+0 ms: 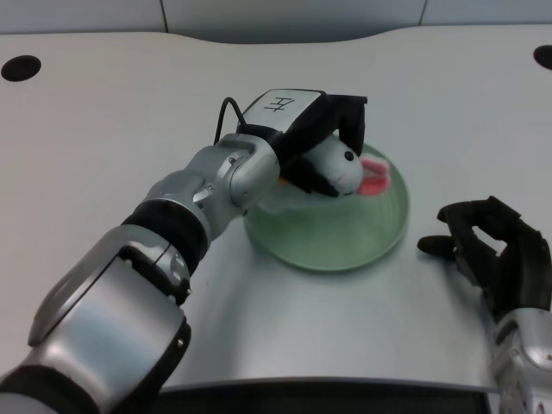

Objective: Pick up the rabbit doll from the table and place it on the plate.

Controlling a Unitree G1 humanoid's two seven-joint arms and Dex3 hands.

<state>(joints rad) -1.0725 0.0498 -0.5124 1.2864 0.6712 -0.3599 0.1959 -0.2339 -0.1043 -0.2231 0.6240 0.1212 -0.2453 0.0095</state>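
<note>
Over green plate (345,233), left robot hand (315,142) gripping rabbit doll (345,168)

A laboratory or robot test bench is indicated by a plain white table (103,112) with round cable holes (21,67) and pale wall panels (285,12) behind.

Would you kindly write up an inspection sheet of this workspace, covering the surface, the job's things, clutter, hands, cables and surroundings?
Surface: white table, with a dark round hole near each far corner.
Job's things: rabbit doll, white with pink ears, held over the green plate; whether it touches the plate cannot be told.
Clutter: nothing seen.
Hands: left hand grips the rabbit doll; right hand is at the table's right, holding nothing.
Cables: a black cable loops at the left wrist.
Surroundings: pale wall panels behind the table.
</note>
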